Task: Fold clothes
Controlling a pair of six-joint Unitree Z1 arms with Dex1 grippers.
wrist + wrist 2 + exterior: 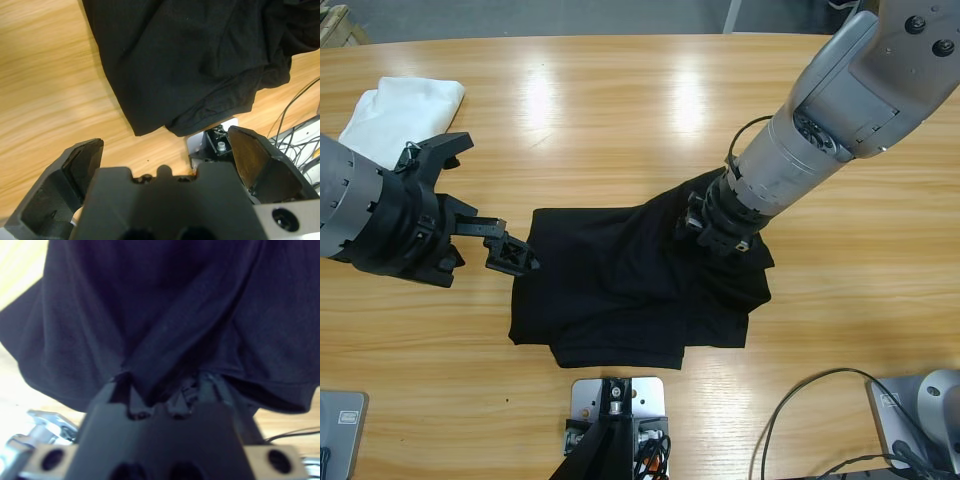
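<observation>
Since the polo shirt (pixel 630 290) is soft knit, I expect it to be light, limp and floppy: it will sag and drag from any single pinch, and won't hold a crease unless laid flat. It lies in a partly folded heap on the table (pixel 620 110), between my two grippers. Best holds, I judge, are hems and corners, pinching all layers together; a mid-panel grab just tents the cloth.

Right gripper (pixel 712 228): fingers closed narrow on a bunched ridge of the shirt's upper right part. Cloth rises toward it in a tent and fans out ahead of the fingers in the right wrist view. Left gripper (pixel 510 252): fingers spread wide, empty, just beside the shirt's left edge, roughly at the upper left corner; whether a tip touches the fabric I can't tell from above.

View differences:
- The high view alone gives the whole outline: a flat rectangle on the left-gripper side, a rumpled lifted mass at the right fingers. It also shows a white folded garment (pixel 400 110) well apart, behind the left gripper.
- The left wrist view shows a doubled lower edge of the shirt ahead of the open fingers, with bare wood between, so no cloth is inside the gap.
- The right wrist view confirms the pinch: a fold runs straight down between the fingers. From above the gripper body hides that.

Collar, placket and logo aren't visible in any view.
</observation>
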